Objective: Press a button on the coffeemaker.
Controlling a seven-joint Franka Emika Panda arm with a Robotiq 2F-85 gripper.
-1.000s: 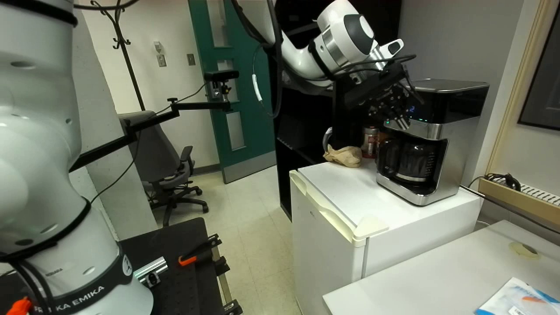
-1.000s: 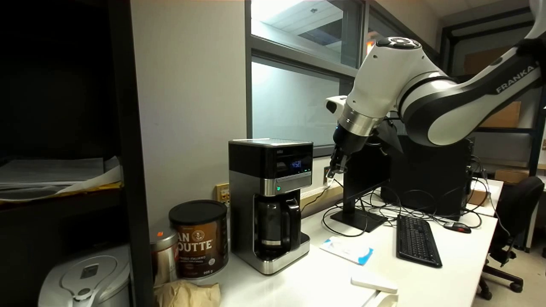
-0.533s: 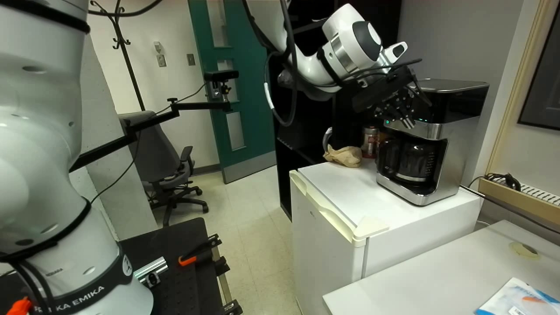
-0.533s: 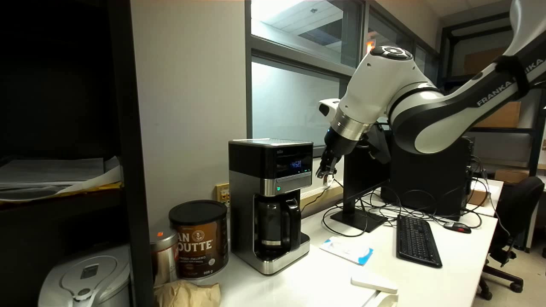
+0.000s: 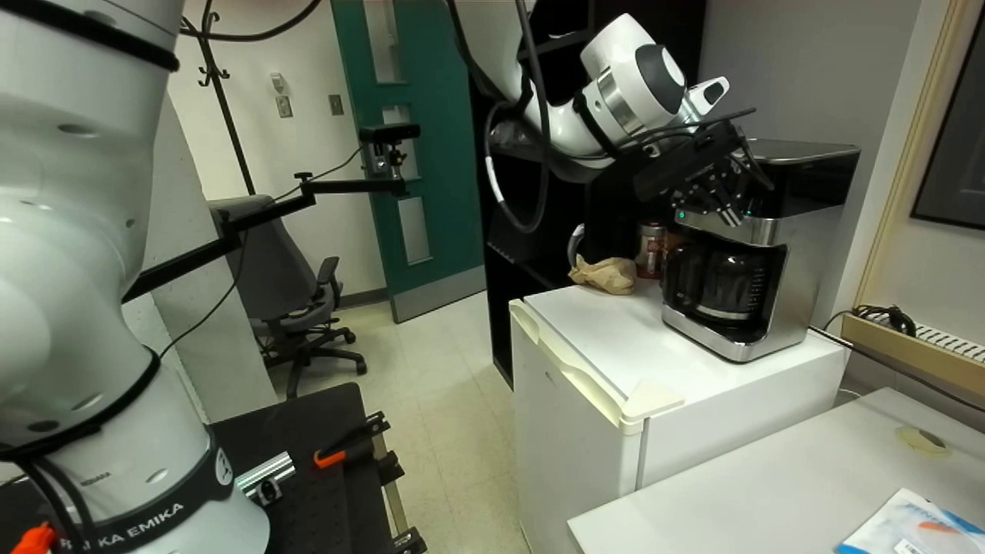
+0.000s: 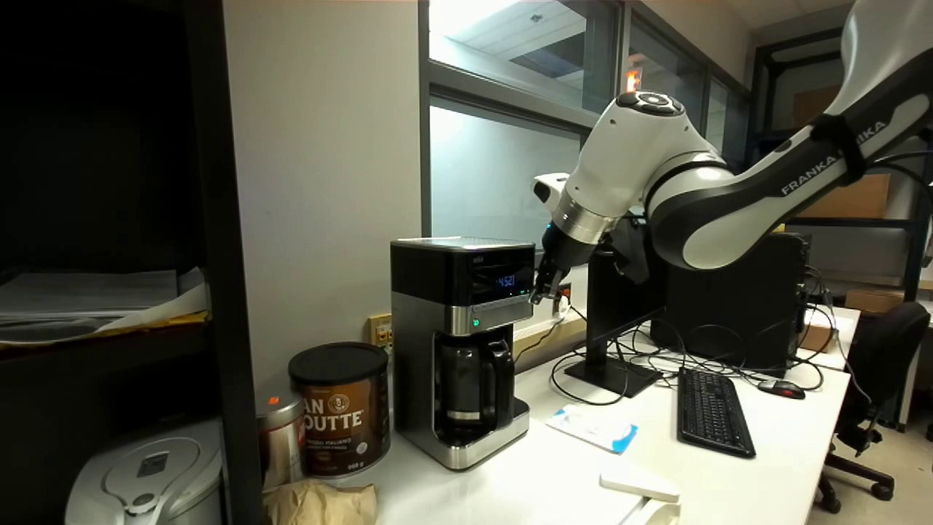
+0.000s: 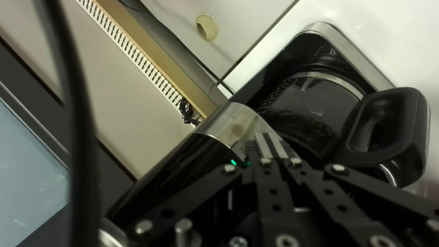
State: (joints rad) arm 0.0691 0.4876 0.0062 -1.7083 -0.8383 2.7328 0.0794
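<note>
The coffeemaker is a boxy black and silver machine in both exterior views [image 5: 808, 269] [image 6: 421, 357], with a dark glass carafe [image 6: 461, 383] inside. Its blue display [image 6: 504, 281] and a green-lit button [image 6: 476, 322] are on the front. My gripper [image 5: 731, 218] is shut and empty, fingertips pointing down at the front of the silver band. In an exterior view the gripper [image 6: 538, 297] is at the right edge of the front panel, near the small lights. In the wrist view the shut fingertips [image 7: 271, 145] overlap the silver band [image 7: 230, 125]; I cannot tell whether they touch it.
The coffeemaker stands on a white mini fridge [image 5: 585, 331]. A brown coffee can [image 6: 341, 408] and a crumpled paper bag [image 6: 321, 503] are beside it. A monitor [image 6: 627, 299], keyboard [image 6: 714, 412] and cables are on the desk. A dark shelf [image 5: 539, 215] stands behind.
My shut gripper has moved toward the coffeemaker's front panel and slightly down, closing most of the gap seen in an exterior view. The coffeemaker has not moved.
</note>
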